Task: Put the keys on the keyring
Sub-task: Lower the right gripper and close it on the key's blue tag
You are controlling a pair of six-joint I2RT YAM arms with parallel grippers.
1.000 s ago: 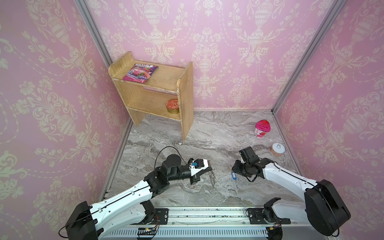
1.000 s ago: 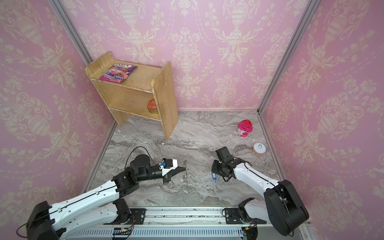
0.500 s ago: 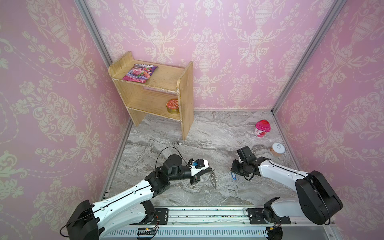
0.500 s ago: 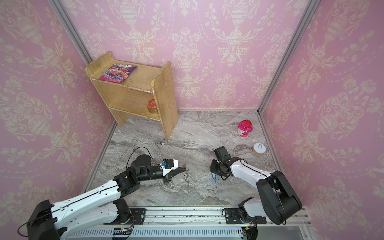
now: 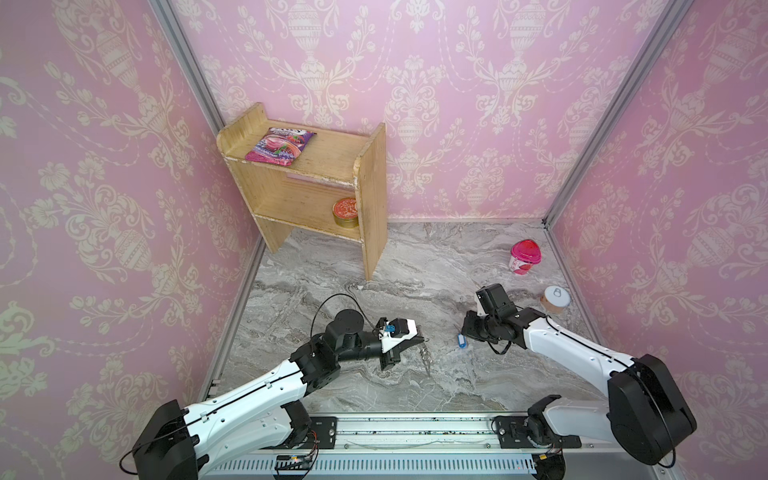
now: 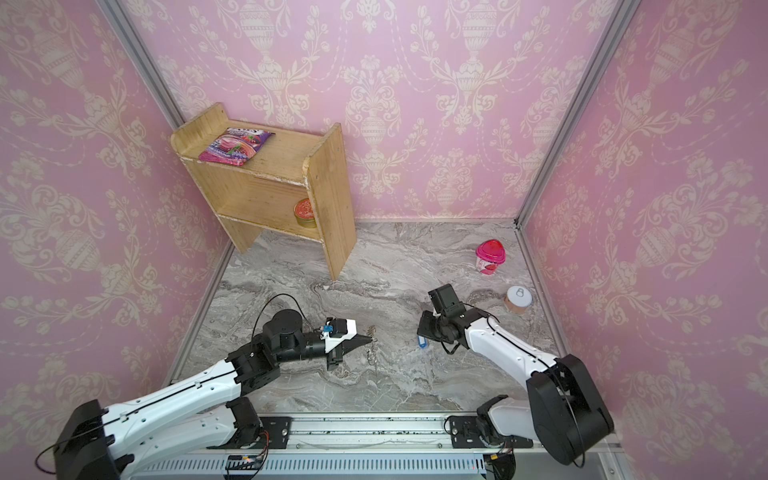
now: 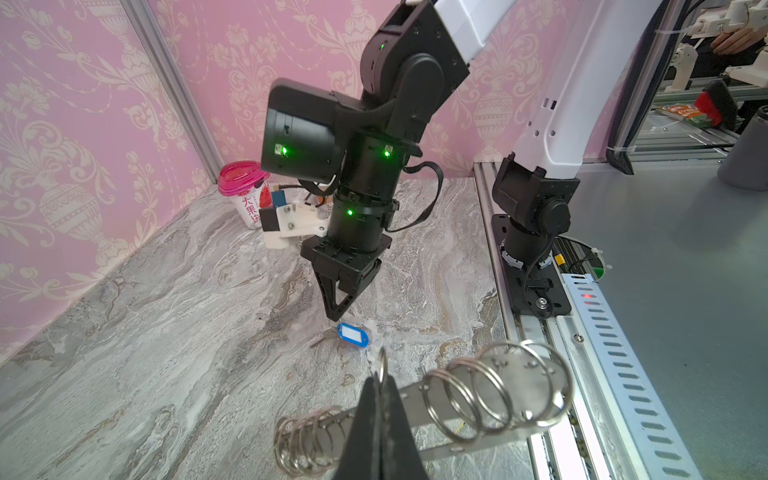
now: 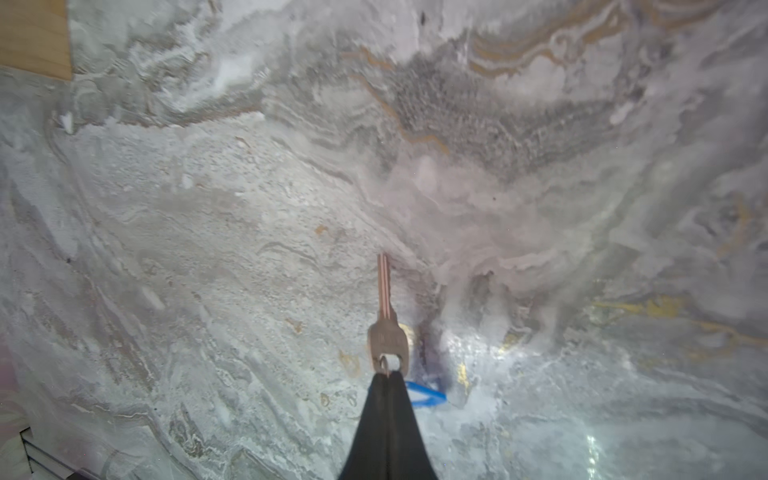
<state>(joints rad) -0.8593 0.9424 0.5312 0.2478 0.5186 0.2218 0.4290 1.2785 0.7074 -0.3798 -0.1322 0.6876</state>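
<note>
The keys lie on the marble floor: a silvery key (image 8: pixel 386 316) and a blue tag with a white label (image 7: pixel 353 334), also seen in both top views (image 5: pixel 462 340) (image 6: pixel 421 343). My right gripper (image 8: pixel 386 374) points straight down, shut on the small ring at the key's head; the tag rests beside its tips. The left wrist view shows that gripper (image 7: pixel 332 318) touching down just behind the tag. My left gripper (image 7: pixel 380 376) is shut on one ring of the keyring (image 7: pixel 478 399), a grey metal plate with a row of rings, held well above the floor (image 5: pixel 426 357) (image 6: pixel 371 353).
A wooden shelf (image 5: pixel 316 195) stands at the back left with a snack bag (image 5: pixel 278 149) on top and a round tin (image 5: pixel 347 212) inside. A pink-lidded cup (image 5: pixel 524 257) and a small can (image 5: pixel 556 298) stand at the right. A metal rail (image 5: pixel 415 432) runs along the front.
My right gripper has shut on the keys' ring and its arm has swung slightly. The left arm and the keyring have stayed put.
</note>
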